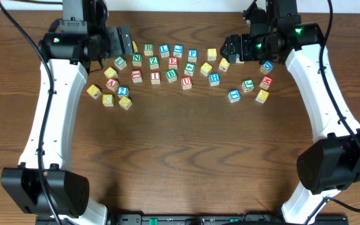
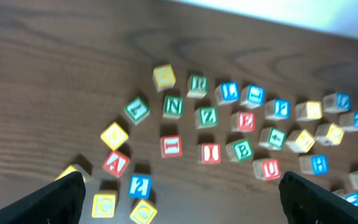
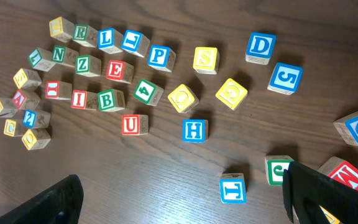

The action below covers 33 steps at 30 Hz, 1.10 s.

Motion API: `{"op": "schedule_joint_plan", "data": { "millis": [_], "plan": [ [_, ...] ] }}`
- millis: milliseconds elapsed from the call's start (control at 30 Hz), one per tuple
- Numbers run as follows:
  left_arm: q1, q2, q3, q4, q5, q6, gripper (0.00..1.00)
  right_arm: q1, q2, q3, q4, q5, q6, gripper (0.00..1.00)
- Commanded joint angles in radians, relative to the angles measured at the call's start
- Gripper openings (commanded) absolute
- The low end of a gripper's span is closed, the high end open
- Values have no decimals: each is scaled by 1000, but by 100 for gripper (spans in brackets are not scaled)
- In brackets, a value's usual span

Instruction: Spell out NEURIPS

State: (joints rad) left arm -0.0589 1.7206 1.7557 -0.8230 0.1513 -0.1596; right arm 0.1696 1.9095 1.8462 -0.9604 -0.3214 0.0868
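Wooden cubes lay loose toward the tabletop's (image 1: 180, 156) twelve o'clock: green N (image 3: 58, 54) and R (image 3: 82, 34), red E (image 3: 115, 70), I (image 3: 79, 98) and U (image 3: 131, 124), blue P (image 3: 158, 56), yellow S (image 3: 205, 59). The left hand (image 2: 182, 199) and right hand (image 3: 185, 199) gaped wide, holding nothing.

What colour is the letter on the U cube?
White, on a red face. The U cube shows best in the right wrist view.

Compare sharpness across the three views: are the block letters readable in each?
Left wrist: soft all over, yet N block readable; pale washed-out band at the top right. Right wrist: crisp, H block clear. Overhead: sharp, even light, but letters small.
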Motion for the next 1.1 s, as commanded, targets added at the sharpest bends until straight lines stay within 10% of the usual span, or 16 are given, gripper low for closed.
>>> {"op": "schedule_joint_plan", "data": {
  "millis": [0,1067],
  "plan": [
    [1,5,42,-10,2,-6,98,9,2,6,-2,2,6,99],
    [-132,163,42,-28,-63,-90,97,6,3,6,-141,429,254,99]
  ]
}}
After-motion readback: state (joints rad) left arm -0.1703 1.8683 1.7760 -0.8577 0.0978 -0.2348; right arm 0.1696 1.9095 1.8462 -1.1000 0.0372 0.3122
